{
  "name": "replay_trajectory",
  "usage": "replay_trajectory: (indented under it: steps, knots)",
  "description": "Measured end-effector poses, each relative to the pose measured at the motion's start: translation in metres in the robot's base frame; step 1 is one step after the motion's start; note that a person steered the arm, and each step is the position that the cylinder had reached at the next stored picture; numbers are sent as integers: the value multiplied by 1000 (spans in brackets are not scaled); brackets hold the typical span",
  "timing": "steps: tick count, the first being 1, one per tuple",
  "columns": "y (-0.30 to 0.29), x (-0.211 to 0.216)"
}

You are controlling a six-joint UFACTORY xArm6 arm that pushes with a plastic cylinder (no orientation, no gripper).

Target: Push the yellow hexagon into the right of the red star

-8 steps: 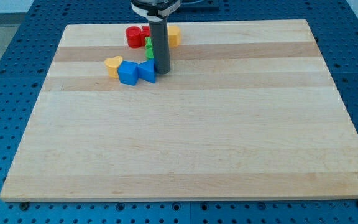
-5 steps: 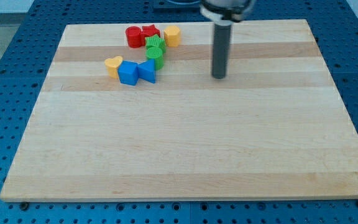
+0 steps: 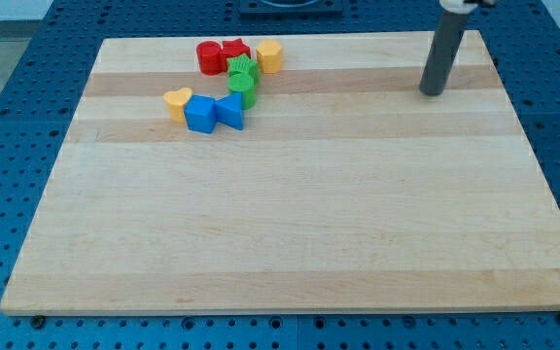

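The yellow hexagon sits near the board's top edge, just right of the red star and close to it. A red cylinder lies against the star's left side. My tip rests on the board far to the view's right of these blocks, near the top right corner, touching nothing.
A green star and a green cylinder sit just below the red star. Two blue blocks and a yellow heart lie below and left of them. The wooden board lies on a blue pegboard table.
My tip has moved from beside the blue and green blocks across to the view's right and slightly up, away from all blocks. The blocks have not moved.
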State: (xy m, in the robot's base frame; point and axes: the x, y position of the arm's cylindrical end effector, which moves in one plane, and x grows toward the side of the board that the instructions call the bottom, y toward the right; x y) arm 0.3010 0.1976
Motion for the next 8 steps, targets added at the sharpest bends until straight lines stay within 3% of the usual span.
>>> replay_trajectory:
  steps: [1,2,4,8]
  knots:
    - [4,-59]
    - [3,-82]
    - [-77,-70]
    - [-157,-37]
